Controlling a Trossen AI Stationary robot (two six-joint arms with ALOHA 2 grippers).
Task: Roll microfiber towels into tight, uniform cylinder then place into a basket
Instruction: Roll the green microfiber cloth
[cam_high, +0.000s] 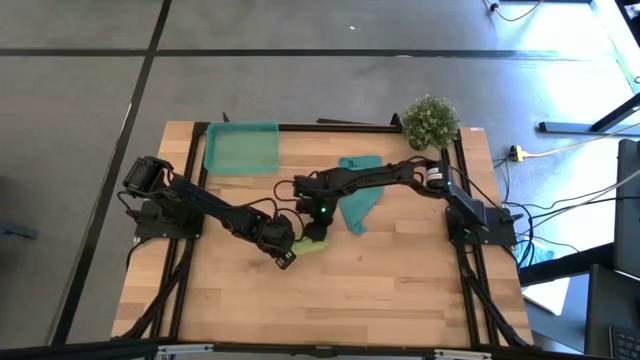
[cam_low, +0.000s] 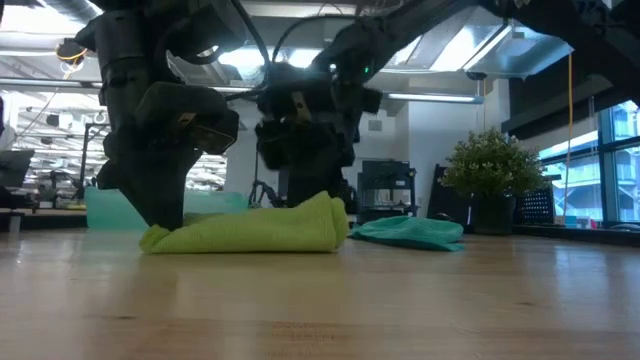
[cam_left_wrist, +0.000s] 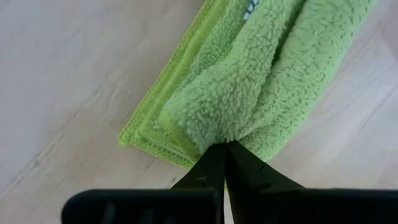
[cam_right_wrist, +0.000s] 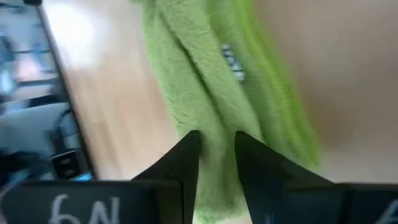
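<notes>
The lime-green microfiber towel lies on the table as a loose, thick roll with flat layers sticking out beside it. My left gripper is shut on its left end. My right gripper is open and hangs over the roll's right end, with the towel showing beyond the gap between its fingers. The teal towel lies crumpled to the right of the green one. The basket sits at the table's far left. My left gripper pinches a bunched fold of the lime towel between its two shut fingers, at the roll's left end. The fingers come steeply from above, slanting from the table's left. The towel rests on the table, its flat layers spread beside the fold.
A small potted plant stands at the far right corner. Bare wood lies along the near side of the table. A black frame borders the tabletop.
</notes>
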